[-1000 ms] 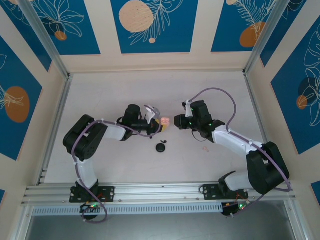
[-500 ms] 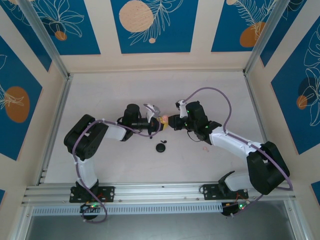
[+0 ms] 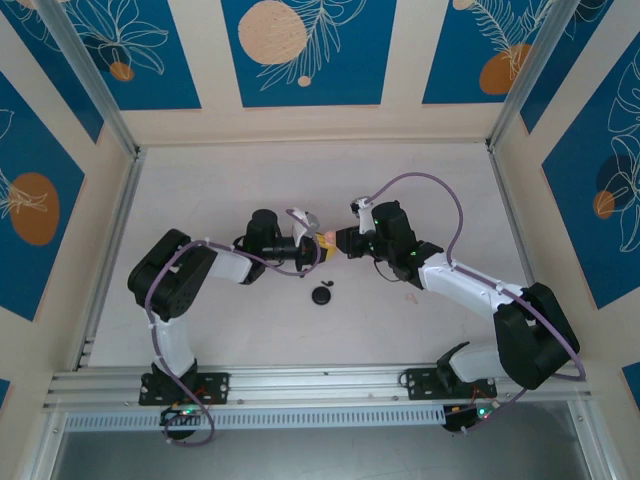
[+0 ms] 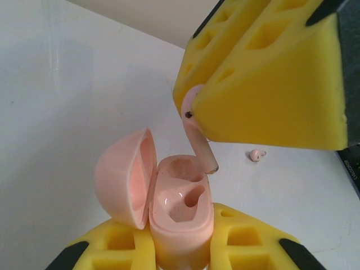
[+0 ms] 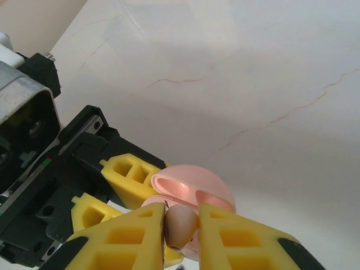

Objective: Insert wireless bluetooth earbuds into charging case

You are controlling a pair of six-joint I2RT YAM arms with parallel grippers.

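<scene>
Clamping the open pink charging case (image 4: 181,216) in the left gripper (image 4: 181,256); pinching a pale pink earbud (image 4: 201,140) in the right gripper (image 4: 194,104), just right of the case, long stem tip at the socket mouth; probably needs pushing along the stem

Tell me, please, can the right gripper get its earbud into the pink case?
Probably yes: the right gripper holds the pink earbud stem-down at the socket of the pink charging case, its lid swung aside.
</scene>
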